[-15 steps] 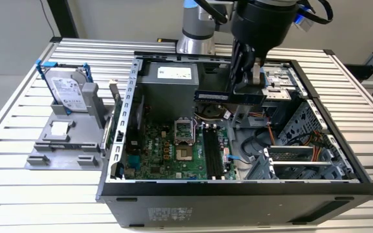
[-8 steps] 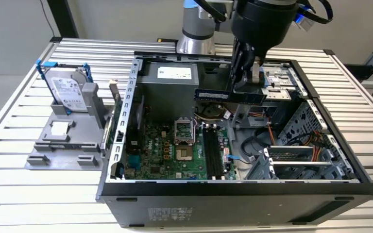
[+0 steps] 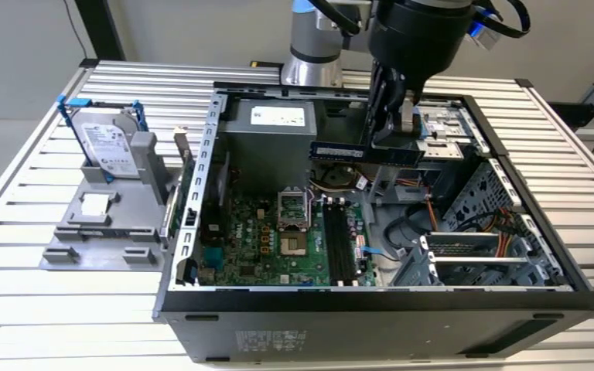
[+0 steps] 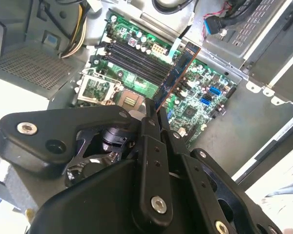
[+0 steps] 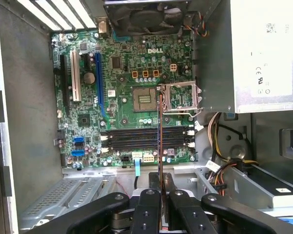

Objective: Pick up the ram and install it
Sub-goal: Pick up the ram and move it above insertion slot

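Here, in the exterior view, the gripper (image 3: 392,137) hangs over the open computer case (image 3: 380,300) with its jaws clamped on the ram (image 3: 340,151). The ram lies level in the air, above the green motherboard (image 3: 261,232) and apart from it. In the second wrist view the ram (image 4: 178,70) sticks out from between the fingers (image 4: 147,146), over the motherboard (image 4: 136,83). In the first wrist view the ram (image 5: 159,126) is seen on its edge as a thin line that crosses the black memory slots (image 5: 136,139).

A workshop: opened computer case (image 3: 380,328) on a slatted aluminium bench (image 3: 59,309).
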`<action>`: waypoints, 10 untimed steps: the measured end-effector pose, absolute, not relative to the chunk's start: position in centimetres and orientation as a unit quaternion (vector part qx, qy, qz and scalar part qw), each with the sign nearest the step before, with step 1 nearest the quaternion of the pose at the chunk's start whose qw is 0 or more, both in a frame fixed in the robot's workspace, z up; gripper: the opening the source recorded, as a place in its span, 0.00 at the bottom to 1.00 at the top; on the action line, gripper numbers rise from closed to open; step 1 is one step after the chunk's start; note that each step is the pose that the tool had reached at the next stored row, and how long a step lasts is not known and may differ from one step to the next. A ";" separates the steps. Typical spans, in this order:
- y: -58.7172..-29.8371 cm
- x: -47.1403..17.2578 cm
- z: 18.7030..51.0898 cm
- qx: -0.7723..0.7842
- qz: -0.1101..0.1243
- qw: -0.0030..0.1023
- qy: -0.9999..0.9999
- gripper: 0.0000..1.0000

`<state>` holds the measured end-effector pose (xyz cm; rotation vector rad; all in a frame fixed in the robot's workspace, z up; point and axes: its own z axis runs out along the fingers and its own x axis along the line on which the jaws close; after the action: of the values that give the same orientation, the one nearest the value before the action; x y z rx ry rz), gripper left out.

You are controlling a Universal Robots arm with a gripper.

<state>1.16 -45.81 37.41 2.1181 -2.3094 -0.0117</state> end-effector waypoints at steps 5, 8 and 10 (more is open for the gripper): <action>-45.8 1.2 37.4 0.665 -0.004 0.004 -0.747 0.00; -45.8 1.2 37.4 0.645 -0.004 0.004 -0.764 0.00; -45.8 1.2 37.4 0.631 -0.004 0.004 -0.776 0.00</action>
<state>1.16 -45.81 37.39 1.9781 -2.4310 -0.0122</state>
